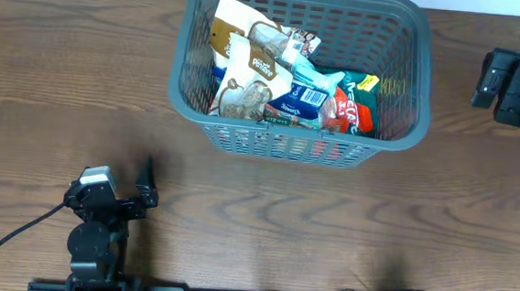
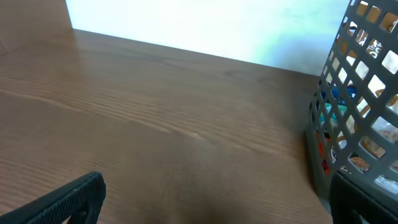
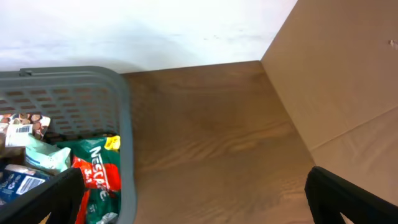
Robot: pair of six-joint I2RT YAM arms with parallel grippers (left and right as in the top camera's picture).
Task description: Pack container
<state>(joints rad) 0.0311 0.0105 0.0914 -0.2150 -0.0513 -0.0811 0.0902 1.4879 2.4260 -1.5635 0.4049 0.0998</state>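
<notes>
The dark grey slotted basket (image 1: 182, 57) stands at the back middle of the table. It holds several snack packets, among them a brown-and-white pouch (image 1: 246, 76) and a red-green Nescafe packet (image 1: 354, 106). My left gripper (image 1: 147, 188) sits low near the front left, well short of the basket, open and empty. In the left wrist view (image 2: 211, 211) the basket's lattice side (image 2: 348, 124) is at the right. My right gripper (image 1: 494, 84) is at the far right edge, open and empty. In the right wrist view (image 3: 193, 205) the basket's rim (image 3: 121, 124) and the Nescafe packet (image 3: 93, 168) are at the left.
The brown wooden table (image 1: 327, 233) spreads around the basket. A tan board-like wall (image 3: 342, 74) rises at the right in the right wrist view. A black cable (image 1: 6, 233) trails from the left arm's wrist toward the front left.
</notes>
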